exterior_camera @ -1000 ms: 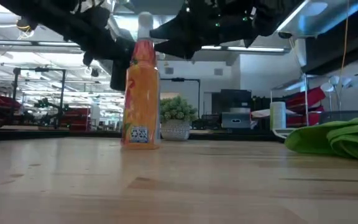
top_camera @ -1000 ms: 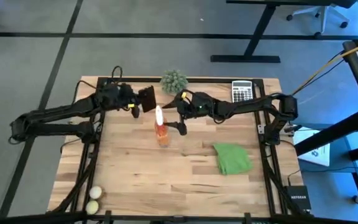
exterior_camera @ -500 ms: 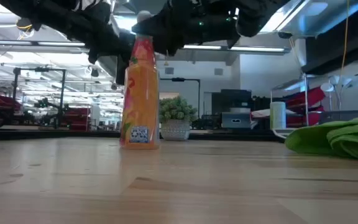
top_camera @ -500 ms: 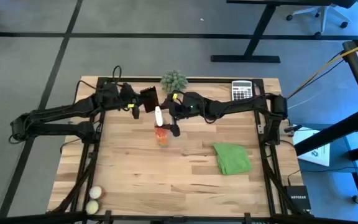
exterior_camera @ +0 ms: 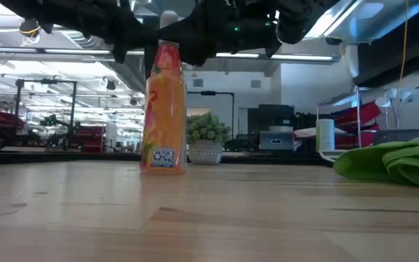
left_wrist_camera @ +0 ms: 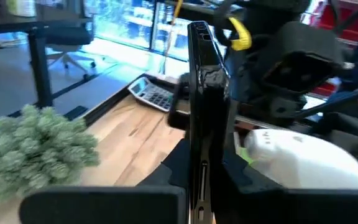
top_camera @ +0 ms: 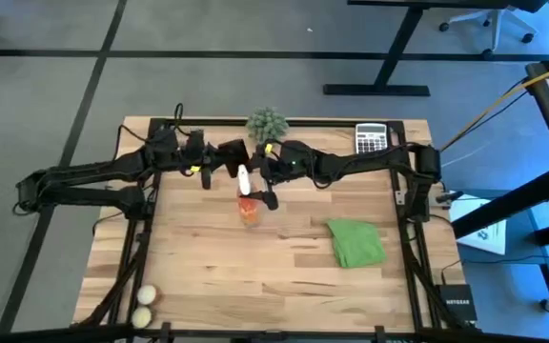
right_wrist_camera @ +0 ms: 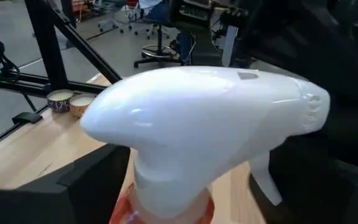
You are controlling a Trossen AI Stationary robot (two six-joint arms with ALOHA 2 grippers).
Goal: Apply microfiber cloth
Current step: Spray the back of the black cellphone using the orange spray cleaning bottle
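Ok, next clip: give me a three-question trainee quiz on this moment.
1. True or false: the cloth is held by a gripper.
2. What stands between the left gripper and right gripper? A) calculator B) bottle C) plant
3. Fill in: the calculator sits at the table's far ____ corner in the high view.

Key: 1 false, it lies loose on the table. 2 B, the bottle. 3 right.
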